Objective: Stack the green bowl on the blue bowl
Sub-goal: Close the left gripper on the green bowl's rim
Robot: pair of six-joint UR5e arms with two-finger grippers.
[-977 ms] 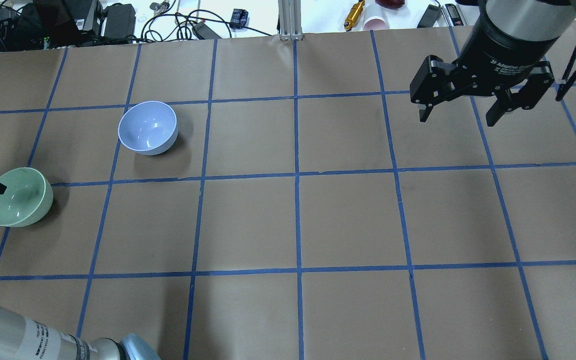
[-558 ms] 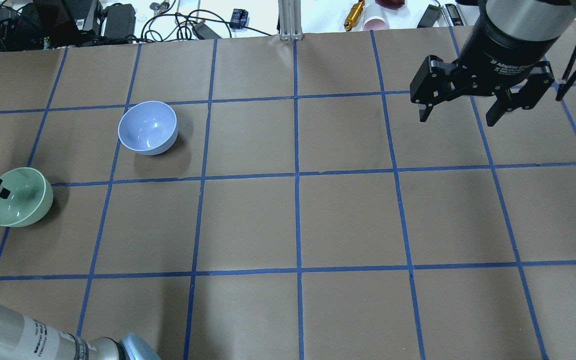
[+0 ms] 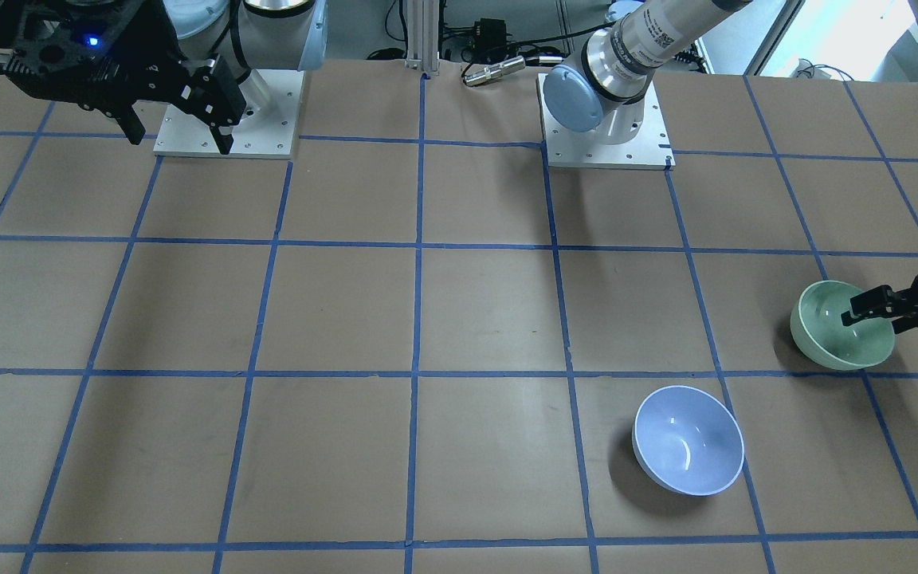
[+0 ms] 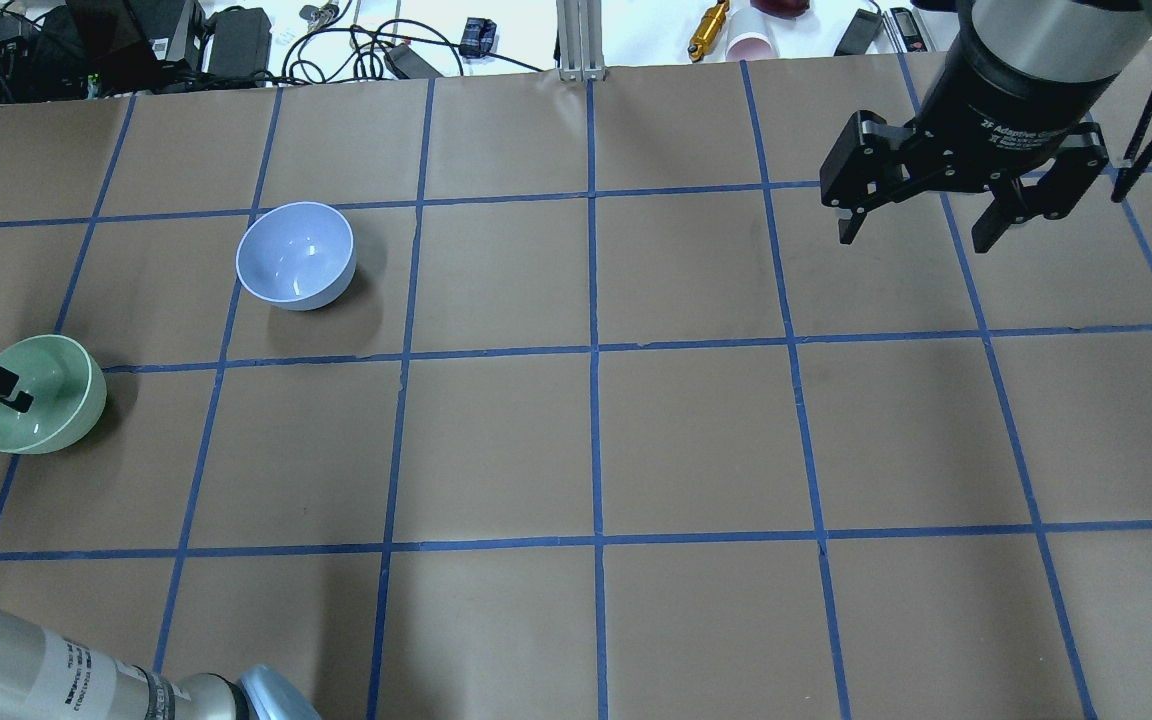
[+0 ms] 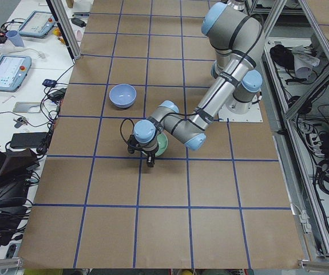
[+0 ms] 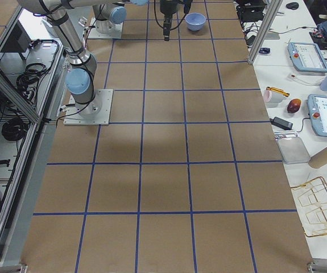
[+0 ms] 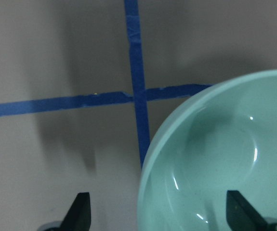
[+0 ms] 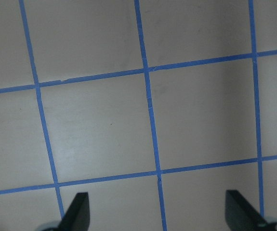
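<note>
Black left claw (image 7: 160, 214) is spread wide, holding nothing. One finger (image 7: 239, 211) hangs above the green bowl's opening, the other outside it, with the bowl wall below, between them. Neither pad looks pressed against the wall.

Green bowl sits upright, mouth up, on the tabletop (image 4: 696, 440), on the robot's left. It's round, so no long axis to speak of. A blue tape line runs under it, and a tape crossing lies just beside its rim in the left wrist view.

Blue bowl (image 4: 296, 255) is also upright, mouth up, in a nearby grid square, farther from the robot and more toward the centre. The two bowls are apart, not touching. Between them is brown paper with blue tape lines.

Right claw (image 4: 914, 238) is wide open and empty, hovering over the robot's right side of the tabletop, well apart from both bowls.

Past the far tabletop edge: cables (image 4: 356, 45), power bricks (image 4: 236, 40), a yellow cylinder (image 4: 708, 30), a pink cup (image 4: 751, 45).
</note>
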